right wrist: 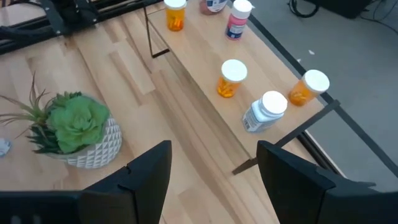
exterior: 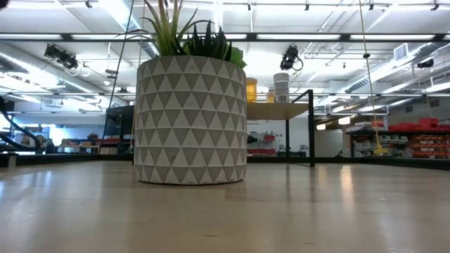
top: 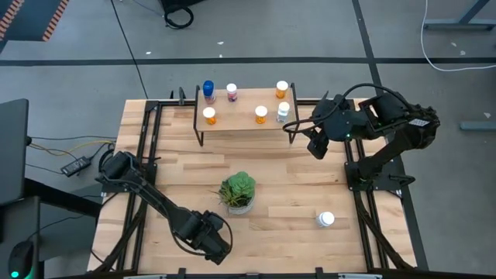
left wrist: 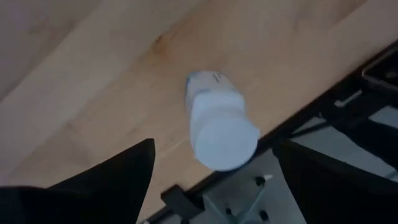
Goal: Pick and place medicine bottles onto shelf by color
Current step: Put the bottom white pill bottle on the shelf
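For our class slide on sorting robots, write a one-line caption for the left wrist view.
The left hand, open, hovers over a white medicine bottle near the table edge.

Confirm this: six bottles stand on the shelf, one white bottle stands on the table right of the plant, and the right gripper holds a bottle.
Wrong on one count: the right gripper is open and empty, per the right wrist view. Six bottles on the shelf and the white bottle right of the plant are correct.

Overhead, table-level, 2 wrist views
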`<action>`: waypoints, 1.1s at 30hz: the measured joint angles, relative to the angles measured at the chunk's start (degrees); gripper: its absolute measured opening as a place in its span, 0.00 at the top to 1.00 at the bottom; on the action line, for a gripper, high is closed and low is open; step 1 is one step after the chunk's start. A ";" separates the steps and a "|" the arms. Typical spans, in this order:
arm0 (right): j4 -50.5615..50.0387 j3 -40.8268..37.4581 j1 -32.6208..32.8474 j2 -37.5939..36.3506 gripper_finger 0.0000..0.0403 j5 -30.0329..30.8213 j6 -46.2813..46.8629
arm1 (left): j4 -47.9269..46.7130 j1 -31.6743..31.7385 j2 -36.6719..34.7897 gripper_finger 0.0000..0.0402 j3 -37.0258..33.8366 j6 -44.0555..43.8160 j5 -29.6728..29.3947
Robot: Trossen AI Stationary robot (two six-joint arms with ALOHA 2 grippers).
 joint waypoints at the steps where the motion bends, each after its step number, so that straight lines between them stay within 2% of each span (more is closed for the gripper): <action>1: 0.00 0.00 0.01 0.00 0.39 0.01 0.02 | -0.19 -0.06 0.00 0.14 0.00 0.03 -0.35; 12: 0.00 0.00 0.00 0.00 0.39 0.84 2.28 | 0.94 -1.06 2.52 0.14 0.04 5.97 -0.51; 20: 0.04 0.00 -0.02 0.00 0.39 1.30 3.01 | 0.94 -1.27 2.58 0.14 0.04 6.03 -2.67; 33: 0.02 0.00 -0.02 0.00 0.39 1.54 3.13 | 2.27 -1.29 3.93 0.24 0.00 7.13 -2.22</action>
